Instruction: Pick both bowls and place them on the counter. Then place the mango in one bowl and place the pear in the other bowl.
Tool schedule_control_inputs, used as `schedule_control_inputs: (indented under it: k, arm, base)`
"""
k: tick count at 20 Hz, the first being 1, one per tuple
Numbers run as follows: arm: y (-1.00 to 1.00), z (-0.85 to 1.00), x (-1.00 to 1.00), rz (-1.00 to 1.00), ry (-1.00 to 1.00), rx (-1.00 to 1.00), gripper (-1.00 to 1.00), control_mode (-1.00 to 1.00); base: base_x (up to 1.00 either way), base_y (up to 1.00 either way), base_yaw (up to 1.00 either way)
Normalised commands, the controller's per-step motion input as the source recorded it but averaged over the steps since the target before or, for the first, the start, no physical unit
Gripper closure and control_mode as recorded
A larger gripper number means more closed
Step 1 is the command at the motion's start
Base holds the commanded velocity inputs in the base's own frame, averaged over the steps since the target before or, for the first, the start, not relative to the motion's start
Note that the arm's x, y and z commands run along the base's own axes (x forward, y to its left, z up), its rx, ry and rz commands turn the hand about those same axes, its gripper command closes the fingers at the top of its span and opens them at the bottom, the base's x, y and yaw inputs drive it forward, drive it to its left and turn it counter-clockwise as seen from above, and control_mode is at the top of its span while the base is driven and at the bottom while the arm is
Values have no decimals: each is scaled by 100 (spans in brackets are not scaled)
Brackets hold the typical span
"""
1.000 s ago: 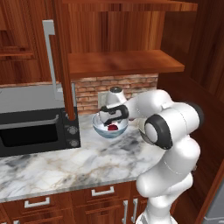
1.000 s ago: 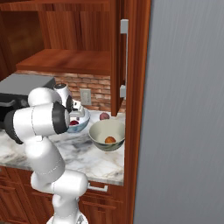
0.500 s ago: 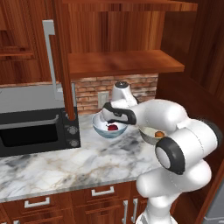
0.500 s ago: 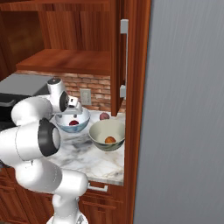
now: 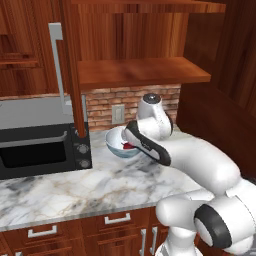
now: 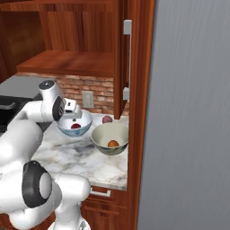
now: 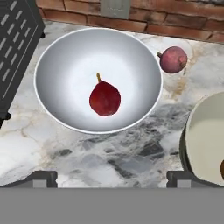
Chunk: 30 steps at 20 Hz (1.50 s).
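Hand view: hand (image 7: 112,180) apparently wide open, empty.

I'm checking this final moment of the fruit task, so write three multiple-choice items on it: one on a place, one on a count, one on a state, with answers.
1. Where is the pear?
A. in the white bowl
B. on the bare counter
C. on the microwave

2. How many bowls stand on the counter?
A. one
B. two
C. three

3. How is the gripper?
A. shut on the pear
B. shut on a bowl rim
C. open, holding nothing

Answers:
1. A, the dark red fruit lies at the white bowl's bottom in the hand view.
2. B, the white bowl and the grey-green bowl holding the mango sit side by side.
3. C, its fingertips stand wide apart above the marble.
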Motion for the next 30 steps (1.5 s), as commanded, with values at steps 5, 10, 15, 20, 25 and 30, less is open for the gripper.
schedule_control_inputs:
  k: [5,10,15,20,25,30]
  arm:
    - [-15,35,-71,0,-9,0,-100,-100]
    - [-14,41,-69,0,-5,0,-100,-100]
    - [-17,41,-71,0,-5,0,-100,-100]
    - [-20,40,-74,0,-7,0,-100,-100]
    - [-18,40,-74,0,-5,0,-100,-100]
    - [-14,44,-69,0,0,0,-100,-100]
  base:
    - [0,0,0]
    - [0,0,0]
    - [0,0,0]
    - [0,0,0]
    - [0,0,0]
    - [0,0,0]
